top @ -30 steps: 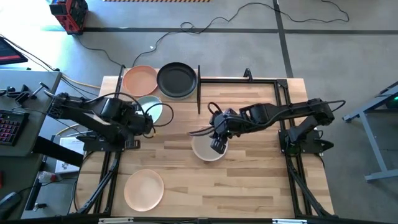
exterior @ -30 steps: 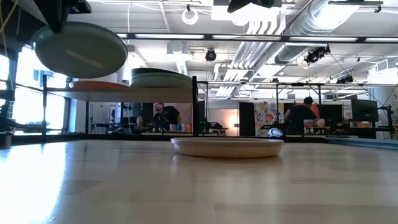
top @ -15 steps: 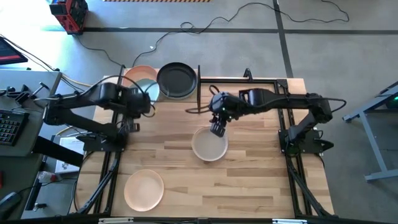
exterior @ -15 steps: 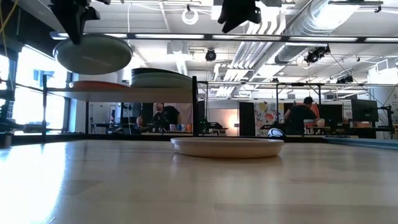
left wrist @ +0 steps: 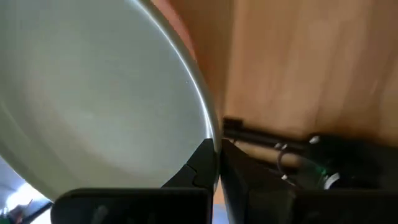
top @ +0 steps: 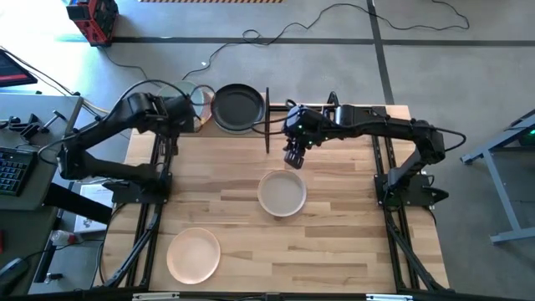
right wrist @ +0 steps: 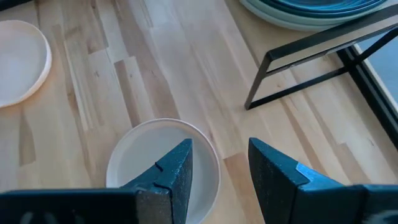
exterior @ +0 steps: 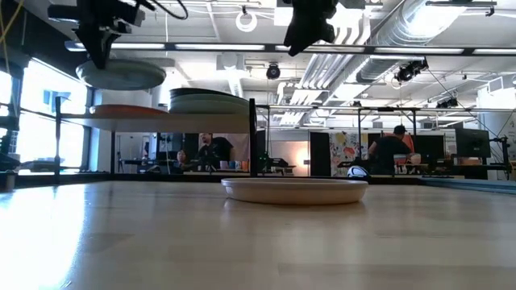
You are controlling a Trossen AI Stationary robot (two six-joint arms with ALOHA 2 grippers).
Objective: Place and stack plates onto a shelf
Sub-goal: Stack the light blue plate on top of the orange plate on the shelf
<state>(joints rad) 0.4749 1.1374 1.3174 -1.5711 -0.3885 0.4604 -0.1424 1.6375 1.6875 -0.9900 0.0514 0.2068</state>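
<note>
Two grippers: left gripper (left wrist: 214,165) pinches pale green plate (left wrist: 93,93); right gripper (right wrist: 217,165) parted, empty.

Pale green plate (left wrist: 93,93), black plate (top: 237,107), beige plate (top: 282,194).

Grey floor (top: 435,50) with cables; bright ceiling lights (exterior: 242,47), possibly an office.

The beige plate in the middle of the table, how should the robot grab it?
By its rim. The beige plate lies flat and shallow on the tabletop, so only its raised edge gives fingers something to pinch. Probably best from above, at the edge nearest the shelf, because the open right gripper hovers just there. The left gripper is busy holding a pale green plate.
</note>
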